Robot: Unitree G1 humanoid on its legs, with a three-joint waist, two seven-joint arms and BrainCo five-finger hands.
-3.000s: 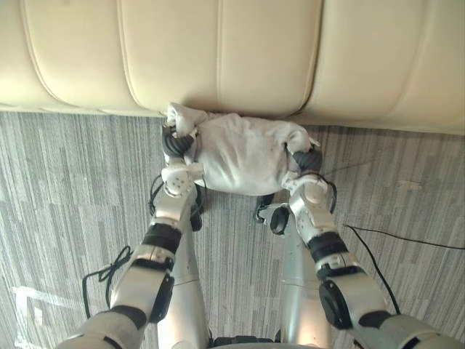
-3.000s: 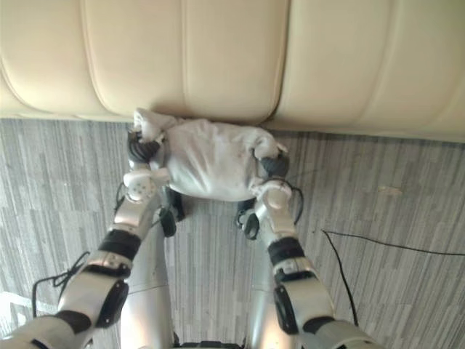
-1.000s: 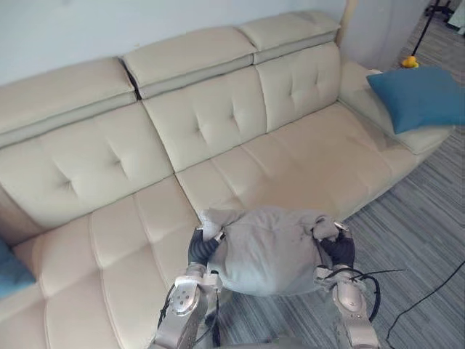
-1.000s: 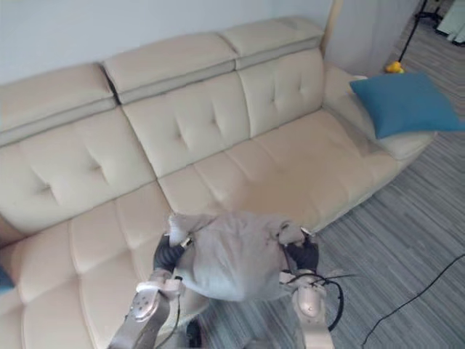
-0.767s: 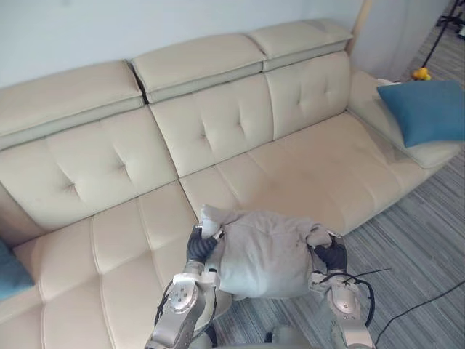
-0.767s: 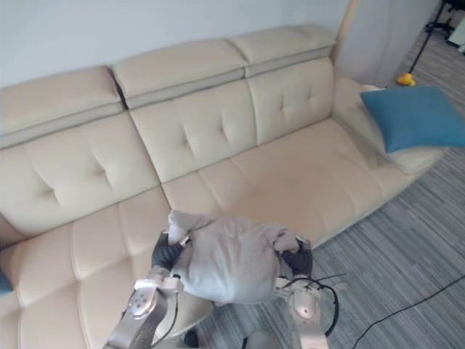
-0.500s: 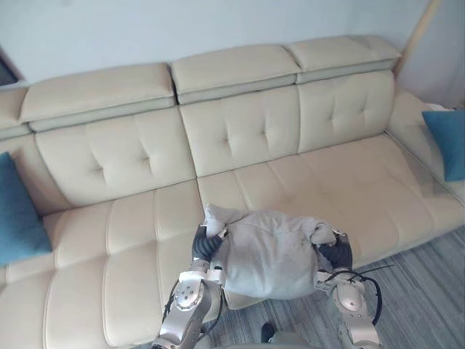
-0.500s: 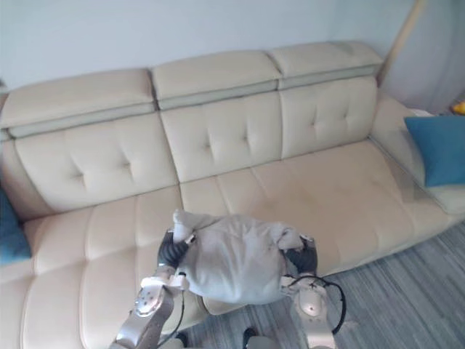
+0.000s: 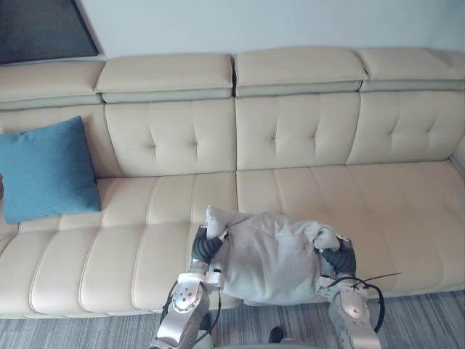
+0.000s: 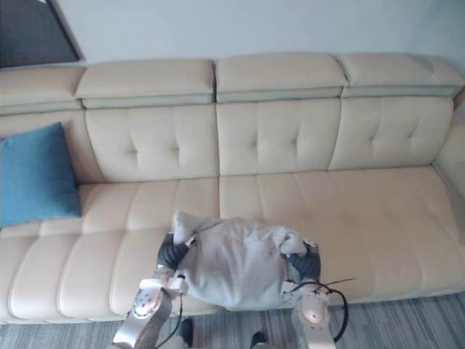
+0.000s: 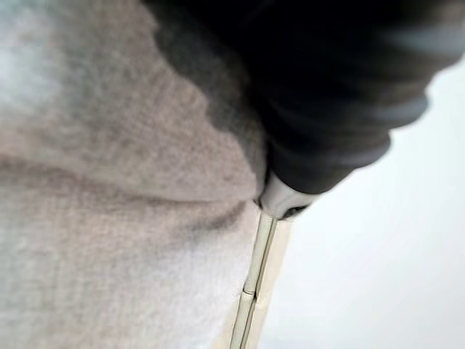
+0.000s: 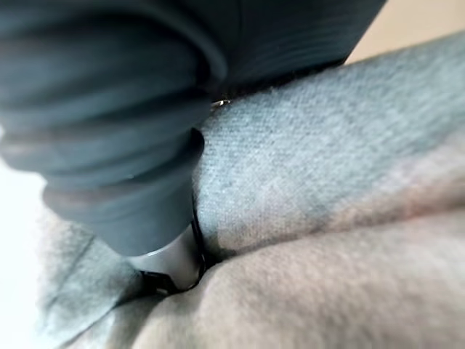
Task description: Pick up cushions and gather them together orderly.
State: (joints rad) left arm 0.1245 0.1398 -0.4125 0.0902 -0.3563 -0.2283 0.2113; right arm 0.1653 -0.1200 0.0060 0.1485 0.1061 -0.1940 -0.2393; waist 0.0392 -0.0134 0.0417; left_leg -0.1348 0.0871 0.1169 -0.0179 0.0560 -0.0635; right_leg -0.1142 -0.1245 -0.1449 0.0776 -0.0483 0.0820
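Note:
A grey cushion (image 9: 269, 258) hangs low in front of me, over the front edge of the cream sofa (image 9: 290, 134). My left hand (image 9: 204, 249) is shut on its left corner, which bunches up above the dark cover. My right hand (image 9: 338, 259) is shut on its right corner in the same way. In the left wrist view the grey cloth (image 11: 109, 218) lies pressed against the hand's cover (image 11: 320, 87). The right wrist view has the cloth (image 12: 327, 203) folded round that hand (image 12: 123, 145). A blue cushion (image 9: 45, 169) leans upright against the sofa's back at the far left.
The sofa's seat (image 9: 378, 196) lies bare from the blue cushion to its right end. A dark framed panel (image 9: 40, 29) hangs on the wall at the top left. Grey striped carpet (image 9: 73, 336) runs along the sofa's front.
The camera has swung left along the sofa: the blue cushion at the right end has left the picture and another at the left has come in. Both hands still hold the grey cushion.

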